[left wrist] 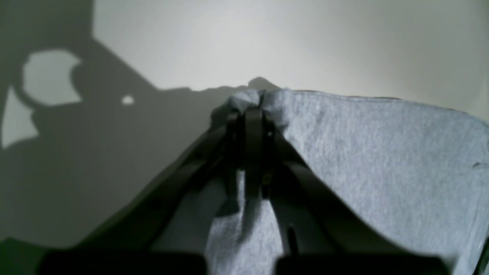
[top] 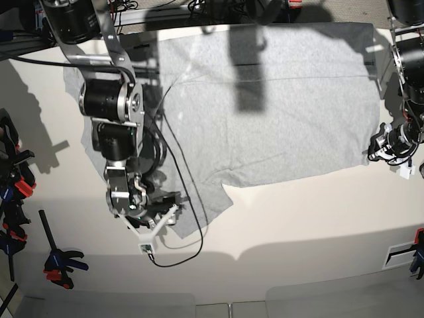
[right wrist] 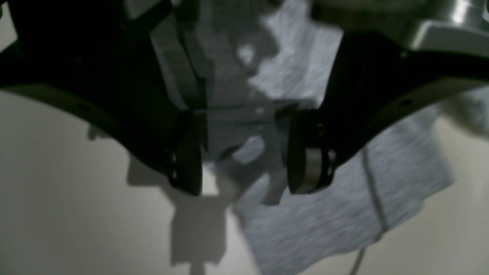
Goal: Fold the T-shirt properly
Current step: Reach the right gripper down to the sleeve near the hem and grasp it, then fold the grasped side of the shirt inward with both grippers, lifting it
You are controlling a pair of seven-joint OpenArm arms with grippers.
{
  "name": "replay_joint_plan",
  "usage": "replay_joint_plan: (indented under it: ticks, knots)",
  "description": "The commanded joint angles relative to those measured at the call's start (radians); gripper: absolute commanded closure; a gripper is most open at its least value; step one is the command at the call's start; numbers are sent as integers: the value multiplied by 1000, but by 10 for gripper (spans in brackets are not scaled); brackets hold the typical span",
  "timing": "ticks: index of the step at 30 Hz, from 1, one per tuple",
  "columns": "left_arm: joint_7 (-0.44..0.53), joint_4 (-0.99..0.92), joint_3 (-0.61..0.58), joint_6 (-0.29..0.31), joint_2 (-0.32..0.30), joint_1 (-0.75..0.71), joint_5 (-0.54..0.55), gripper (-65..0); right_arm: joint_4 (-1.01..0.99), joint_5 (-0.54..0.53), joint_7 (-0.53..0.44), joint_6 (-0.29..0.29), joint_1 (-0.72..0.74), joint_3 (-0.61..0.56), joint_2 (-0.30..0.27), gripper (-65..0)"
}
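The light grey T-shirt [top: 285,112] lies spread flat, plain side up, across the white table [top: 298,218]. At its edge on the base view's right, my left gripper [top: 383,147] is shut on the fabric. The left wrist view shows the black fingers pinched together at the left gripper [left wrist: 254,105], with a bunch of T-shirt [left wrist: 382,160] cloth at their tips. My right gripper [top: 171,211] hovers over the sleeve at the lower left of the shirt. In the right wrist view the right gripper [right wrist: 246,172] stands open, holding nothing, with the T-shirt [right wrist: 324,221] sleeve below.
A black cable [top: 182,172] from the right arm trails over the shirt's left part and onto the table. Clamps [top: 56,262] sit along the table's left edge, and another clamp [top: 417,255] is at the lower right. Arm shadows fall across the shirt's top.
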State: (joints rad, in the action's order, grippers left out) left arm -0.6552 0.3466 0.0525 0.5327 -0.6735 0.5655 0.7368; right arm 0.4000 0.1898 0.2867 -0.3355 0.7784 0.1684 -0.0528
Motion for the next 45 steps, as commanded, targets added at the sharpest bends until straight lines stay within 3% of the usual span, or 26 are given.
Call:
replay_joint_plan:
  ticks: [1,10,14,20,30,34,41,45]
  knots:
    - [-3,7,1,3,-20,19,0,0,15,-5,-34,7,26,2,0,-340]
    - [-3,7,1,4,-20,19,23,0,15,42,-44,14,-61,2,-11,-317]
    - [-3,7,1,4,-20,19,24,0,15,41,-40,15,-61,2,-13,-216]
    - [-3,7,1,4,-20,19,24,0,23,9,-40,14,-56,2,-13,-8]
    - [-7,80,1,3,-37,19,24,0,155,-45,41,10,-48,1,-11,0]
    - [-26,147,1,3,-45,19,24,0,234,-79,97,-73,-56,1,-11,0]
    - [-58,200,1,3,-45,19,24,0,488,-185,195,-137,-155,1,-11,0]
    - [-60,206,2,3,-45,19,29,0,660,-220,234,-145,-249,1,-11,0]
